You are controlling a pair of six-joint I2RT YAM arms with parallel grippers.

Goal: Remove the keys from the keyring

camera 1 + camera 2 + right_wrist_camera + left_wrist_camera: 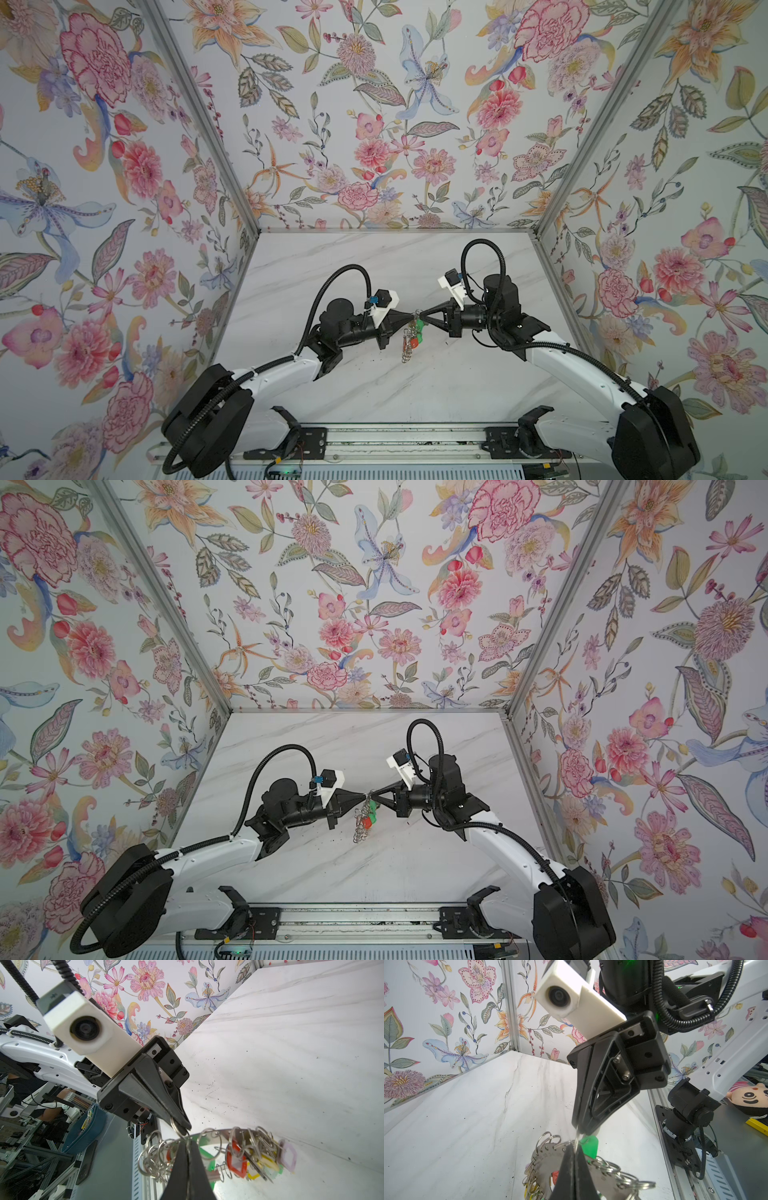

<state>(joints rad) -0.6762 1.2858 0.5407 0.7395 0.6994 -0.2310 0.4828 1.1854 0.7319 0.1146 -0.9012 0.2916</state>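
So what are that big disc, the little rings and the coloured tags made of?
Disc: looks like metal, dull brushed grey, flat and thin, with punched holes along its rim. Rings: shiny silver wire, likely steel, coiled double. Tags: seemingly plastic, bright red, green and yellow, smooth, some partly see-through.

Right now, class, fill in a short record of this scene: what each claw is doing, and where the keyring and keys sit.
left claw: shut on a split ring
right claw: shut on a split ring too, tip to tip with the left
keyring: hangs below the claw tips, above the table
keys: on the keyring, spread along it
colours seen: green tag, red tag, yellow tag
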